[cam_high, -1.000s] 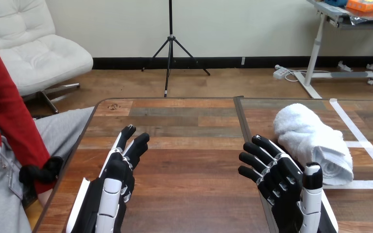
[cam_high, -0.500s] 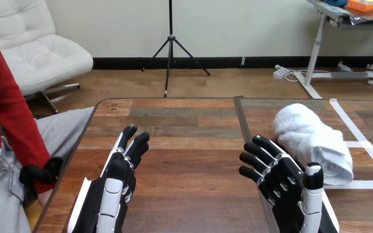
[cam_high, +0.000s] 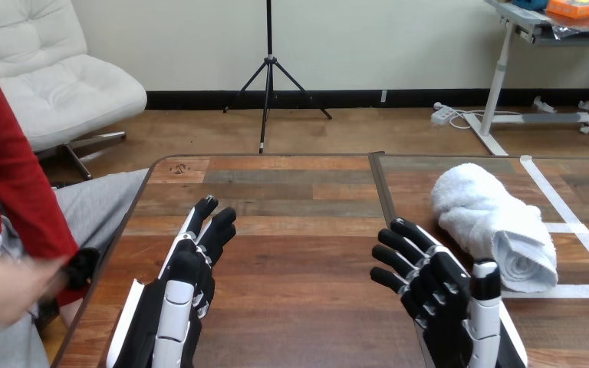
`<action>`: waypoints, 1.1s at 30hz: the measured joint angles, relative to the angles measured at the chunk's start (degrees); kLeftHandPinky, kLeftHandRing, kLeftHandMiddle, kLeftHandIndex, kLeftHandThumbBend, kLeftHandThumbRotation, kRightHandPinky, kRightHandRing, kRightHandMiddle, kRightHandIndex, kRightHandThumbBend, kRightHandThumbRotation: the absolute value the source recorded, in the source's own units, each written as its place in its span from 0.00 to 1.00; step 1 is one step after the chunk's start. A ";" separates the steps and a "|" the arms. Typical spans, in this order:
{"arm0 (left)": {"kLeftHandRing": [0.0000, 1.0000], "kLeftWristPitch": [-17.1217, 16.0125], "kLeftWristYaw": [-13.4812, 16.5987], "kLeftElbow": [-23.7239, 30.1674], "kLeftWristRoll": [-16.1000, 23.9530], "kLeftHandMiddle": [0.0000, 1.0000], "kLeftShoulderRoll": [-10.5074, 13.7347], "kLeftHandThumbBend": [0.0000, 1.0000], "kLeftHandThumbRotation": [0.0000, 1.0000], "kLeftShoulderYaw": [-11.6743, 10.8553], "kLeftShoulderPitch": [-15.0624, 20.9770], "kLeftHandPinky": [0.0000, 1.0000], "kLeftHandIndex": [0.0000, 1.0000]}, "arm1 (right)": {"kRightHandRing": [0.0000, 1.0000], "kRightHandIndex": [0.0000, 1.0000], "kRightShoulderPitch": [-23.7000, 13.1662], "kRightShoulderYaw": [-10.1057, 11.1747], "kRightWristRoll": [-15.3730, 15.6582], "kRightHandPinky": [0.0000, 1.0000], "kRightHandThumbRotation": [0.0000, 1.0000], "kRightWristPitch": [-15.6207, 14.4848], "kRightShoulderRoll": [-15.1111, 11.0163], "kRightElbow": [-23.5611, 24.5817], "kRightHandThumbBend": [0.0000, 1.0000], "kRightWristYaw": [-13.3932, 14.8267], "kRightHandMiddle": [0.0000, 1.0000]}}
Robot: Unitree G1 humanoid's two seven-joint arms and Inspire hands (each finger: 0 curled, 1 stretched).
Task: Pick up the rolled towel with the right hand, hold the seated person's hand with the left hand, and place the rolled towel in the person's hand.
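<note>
A white rolled towel (cam_high: pixel 493 221) lies on the table at the right, its rolled end facing me. My right hand (cam_high: pixel 441 291) is held in the air just left of the towel, fingers straight and spread, holding nothing. My left hand (cam_high: pixel 188 268) is held above the table at the left, fingers straight and pointing away from me. The person's hand (cam_high: pixel 11 287) shows blurred at the view's left edge, off the table and apart from my left hand.
The wooden table (cam_high: pixel 307 253) has a seam down the middle and white tape lines (cam_high: pixel 575 230) marking a box around the towel. The person sits at the table's left side.
The person's hand has come into view at the left edge. My right hand has shifted slightly left and lower; my left hand has stayed put.
</note>
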State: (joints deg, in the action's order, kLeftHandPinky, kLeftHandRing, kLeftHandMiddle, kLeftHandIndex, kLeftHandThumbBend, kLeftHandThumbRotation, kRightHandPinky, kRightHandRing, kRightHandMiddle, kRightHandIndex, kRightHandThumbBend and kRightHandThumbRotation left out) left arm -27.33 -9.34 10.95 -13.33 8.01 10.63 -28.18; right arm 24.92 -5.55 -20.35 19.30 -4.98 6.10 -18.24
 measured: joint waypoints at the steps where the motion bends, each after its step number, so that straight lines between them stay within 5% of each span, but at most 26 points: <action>1: 0.93 0.00 0.00 0.00 0.00 0.91 -0.01 0.69 1.00 0.00 0.04 1.00 0.95 | 0.87 0.87 -0.20 0.07 0.00 0.85 0.95 -0.24 -0.07 0.00 0.94 -0.28 0.87; 16: 0.90 0.03 -0.01 -0.02 -0.01 0.90 -0.04 0.69 1.00 0.08 0.24 0.88 0.93 | 0.91 0.89 -8.22 2.96 1.44 0.93 0.92 -3.25 -2.60 -1.15 1.00 -1.09 0.90; 33: 0.91 0.17 -0.89 -0.07 -0.58 0.90 -0.03 0.68 1.00 0.15 0.24 0.93 0.92 | 0.93 0.92 -22.62 6.46 5.82 0.93 0.94 -4.99 -6.37 -9.26 1.00 0.14 0.92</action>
State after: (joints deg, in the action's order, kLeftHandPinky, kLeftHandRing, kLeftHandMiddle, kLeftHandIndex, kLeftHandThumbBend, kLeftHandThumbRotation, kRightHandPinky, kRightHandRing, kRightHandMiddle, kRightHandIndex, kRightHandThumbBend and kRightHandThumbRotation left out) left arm -27.16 -10.23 10.89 -13.90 7.98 10.78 -27.93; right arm 2.30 0.90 -14.53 14.30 -11.35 -3.16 -18.11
